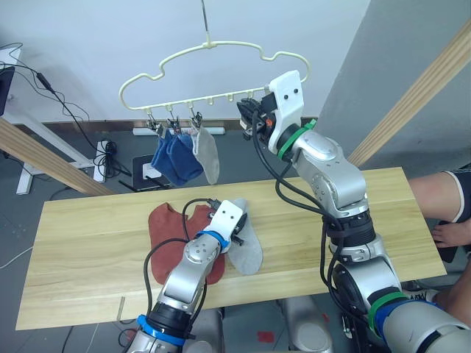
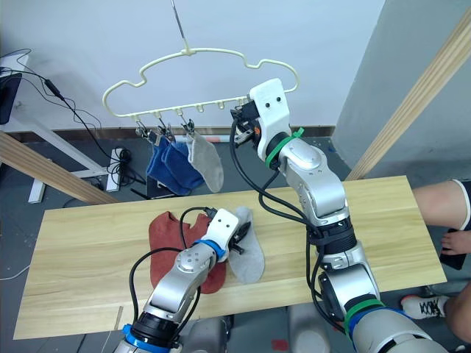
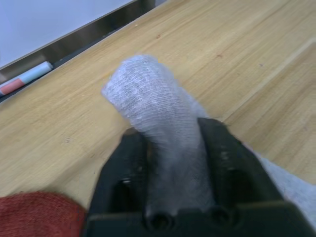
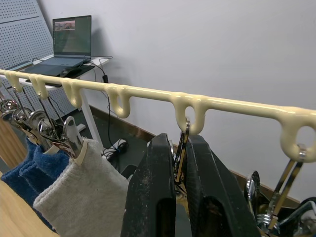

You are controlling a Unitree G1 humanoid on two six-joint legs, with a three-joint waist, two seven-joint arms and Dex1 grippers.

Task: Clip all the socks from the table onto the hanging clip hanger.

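On my table [image 1: 88,243] lie rust-red socks [image 1: 165,224]. The clip hanger [image 1: 213,70] holds two blue socks [image 1: 175,158] and one grey. My left gripper [image 3: 173,163] pinches the grey sock [image 3: 148,98]; my right gripper [image 4: 180,163] squeezes a metal clip [image 4: 180,150].

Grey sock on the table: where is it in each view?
Left eye view: grey sock lies mid-table, under the left pincer, beside the red socks.
Right eye view: same spot, mid-table.
Left wrist view: picture centre, pinched between the pincer's fingers.
Right wrist view: not this one; a second grey sock hangs clipped there.
Shared landmark: the red socks.
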